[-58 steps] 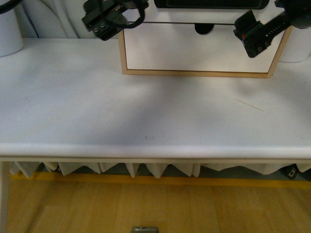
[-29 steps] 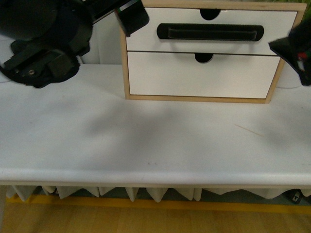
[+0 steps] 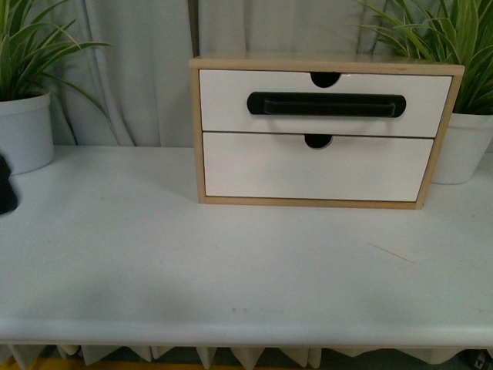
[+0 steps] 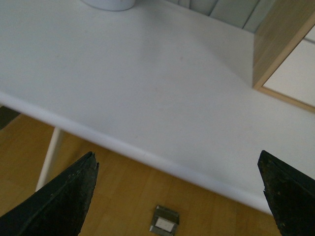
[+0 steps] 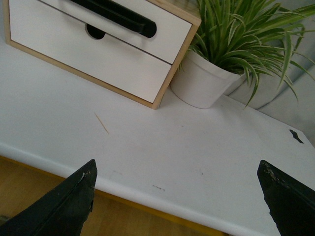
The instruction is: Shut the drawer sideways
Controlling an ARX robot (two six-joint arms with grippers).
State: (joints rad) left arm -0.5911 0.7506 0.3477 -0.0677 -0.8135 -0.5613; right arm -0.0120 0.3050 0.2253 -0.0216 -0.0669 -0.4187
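The drawer [image 3: 223, 100] is the upper one in the light wooden box [image 3: 196, 139]. It is white-fronted, with a long black bar handle [image 3: 325, 105] and a half-round notch, and its front looks flush with the box. It also shows in the right wrist view [image 5: 170, 32]. My left gripper [image 4: 179, 196] is open and empty over the table's front edge, left of the box's side [image 4: 278, 44]. My right gripper [image 5: 179, 196] is open and empty over the table's front edge, well short of the box. Only a dark bit of the left arm [image 3: 5, 189] shows in the front view.
A plain lower drawer front [image 3: 316, 169] sits under the handled one. Potted plants stand on the white table [image 3: 154, 262] at the left [image 3: 23, 131] and right [image 3: 462, 146] of the box. A thin stick [image 3: 393, 253] lies on the table.
Both arms have drawn back from in front of the box and almost left the front view. The front view has tilted up, so the whole box and both plants show.
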